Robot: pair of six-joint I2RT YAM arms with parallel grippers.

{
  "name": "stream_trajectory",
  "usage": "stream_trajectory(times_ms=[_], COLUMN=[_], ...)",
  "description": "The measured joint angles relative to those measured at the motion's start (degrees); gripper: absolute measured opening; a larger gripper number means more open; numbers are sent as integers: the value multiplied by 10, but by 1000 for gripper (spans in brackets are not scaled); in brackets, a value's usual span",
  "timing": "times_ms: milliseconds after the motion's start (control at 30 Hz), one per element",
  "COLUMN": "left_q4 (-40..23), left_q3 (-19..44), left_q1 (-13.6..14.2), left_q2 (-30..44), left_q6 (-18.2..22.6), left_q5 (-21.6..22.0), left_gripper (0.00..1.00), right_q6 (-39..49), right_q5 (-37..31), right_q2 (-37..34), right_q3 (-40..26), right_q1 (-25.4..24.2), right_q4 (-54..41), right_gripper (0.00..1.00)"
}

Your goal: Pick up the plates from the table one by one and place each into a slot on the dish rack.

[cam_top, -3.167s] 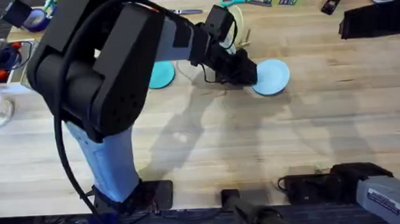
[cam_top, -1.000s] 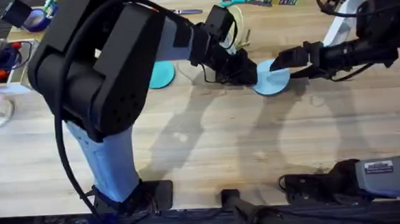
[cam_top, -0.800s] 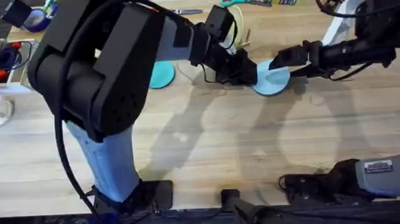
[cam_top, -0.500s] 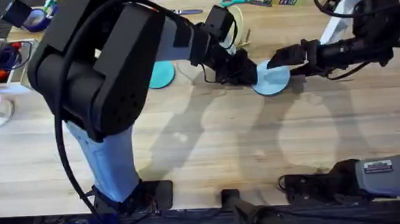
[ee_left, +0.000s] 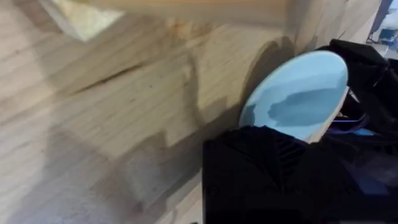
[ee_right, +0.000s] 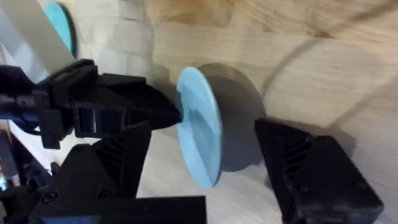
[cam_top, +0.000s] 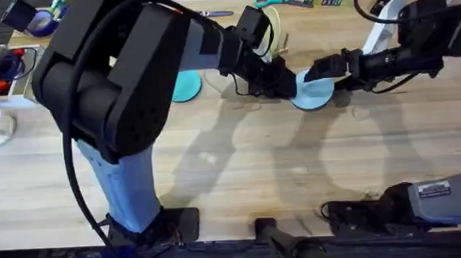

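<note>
Up near the far middle of the tabletop (cam_top: 240, 168), the pale blue plate (cam_top: 314, 91) sits tipped up on its edge with the left hand (cam_top: 285, 85) clamped on one side of its rim, which is what props it up off the wood. My guess is it's tilted like that so the right hand (cam_top: 319, 69) can get at it properly, since a flat plate gives fingers nothing to bite. The right wrist view backs this up: the plate (ee_right: 200, 127) stands nearly edge-on between the right hand's two fingers (ee_right: 314, 174), which are spread wide and not touching it yet. Looks like a handoff setup to me. The teal plate (cam_top: 185, 86) lies flat further left, waiting its turn. The rack (cam_top: 273, 33) is just behind the left hand, with a cream plate in it as far as I can tell.
</note>
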State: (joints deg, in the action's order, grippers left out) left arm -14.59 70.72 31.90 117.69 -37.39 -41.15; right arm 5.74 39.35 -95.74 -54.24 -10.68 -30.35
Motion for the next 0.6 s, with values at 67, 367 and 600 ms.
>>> stream_trajectory(times_ms=[67,367,600], left_q4=[0,0,0], left_q3=[0,0,0], left_q1=[0,0,0], left_q2=[0,0,0], left_q6=[0,0,0], left_q5=[0,0,0], left_gripper=[41,41,40], right_q6=[0,-2,-4], right_q5=[1,1,1], right_q2=[0,0,0], right_q3=[0,0,0], right_q1=[0,0,0], right_q4=[0,0,0], right_gripper=[993,929,654])
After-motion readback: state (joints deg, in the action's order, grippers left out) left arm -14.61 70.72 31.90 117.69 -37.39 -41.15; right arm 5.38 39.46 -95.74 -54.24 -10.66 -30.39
